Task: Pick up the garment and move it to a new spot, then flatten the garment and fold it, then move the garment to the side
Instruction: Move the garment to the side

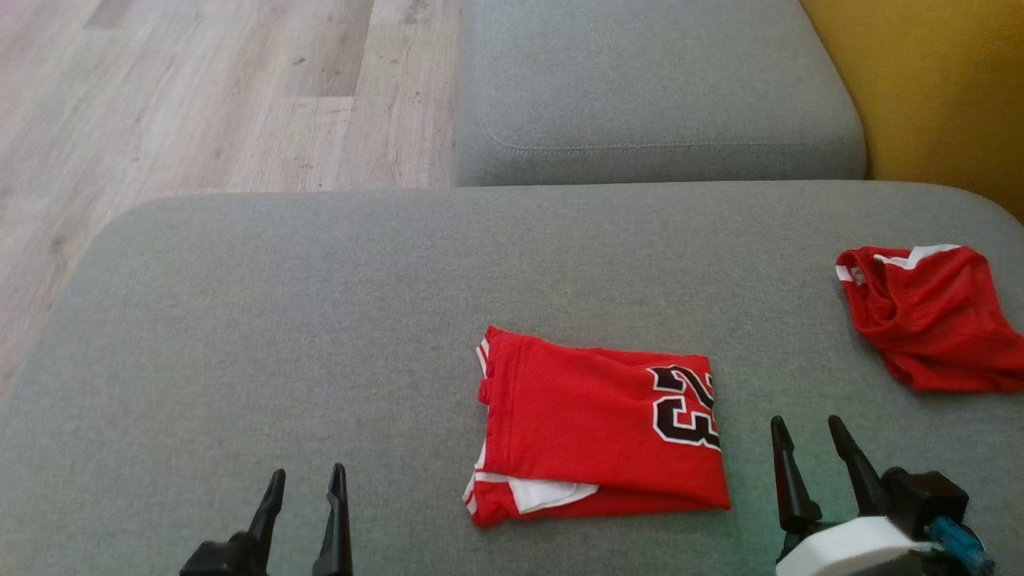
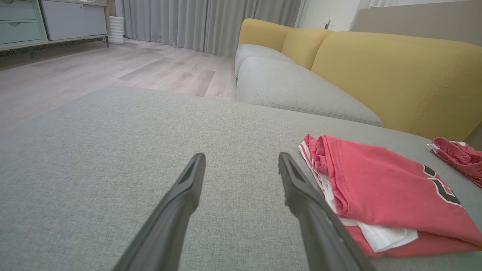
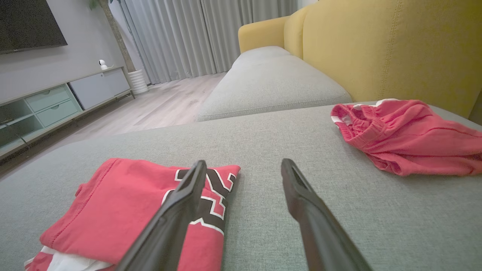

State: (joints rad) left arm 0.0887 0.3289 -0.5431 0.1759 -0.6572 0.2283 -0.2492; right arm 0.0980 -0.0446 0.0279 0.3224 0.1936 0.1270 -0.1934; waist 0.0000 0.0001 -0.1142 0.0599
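Left end effector (image 1: pixel 308 470), right end effector (image 1: pixel 804 419) gape; one jersey (image 1: pixel 592 416), one shorts (image 1: pixel 936 320).

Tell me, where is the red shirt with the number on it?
In the head view the folded red jersey lies on the grey sofa cushion, between the left pincer and right pincer, nearer the right one; red shorts lie farther right.

grey seat (image 1: pixel 240 320): wide, flat, fabric-covered. second grey cushion (image 1: pixel 640 88): beyond it, across a seam. yellow backrest (image 2: pixel 395 75): upright along one side of both. red shorts (image 1: pixel 928 320): crumpled, white trim, lying on the wide seat near the backrest. pale wood floor (image 1: pixel 200 88) borders the seat. grey curtains (image 3: pixel 180 37) hang at the far wall. a low cabinet (image 3: pixel 56 101) with pale green drawers stands beside a white ribbed pot (image 3: pixel 137 81); a small white camera (image 3: pixel 101 64) sits on top.
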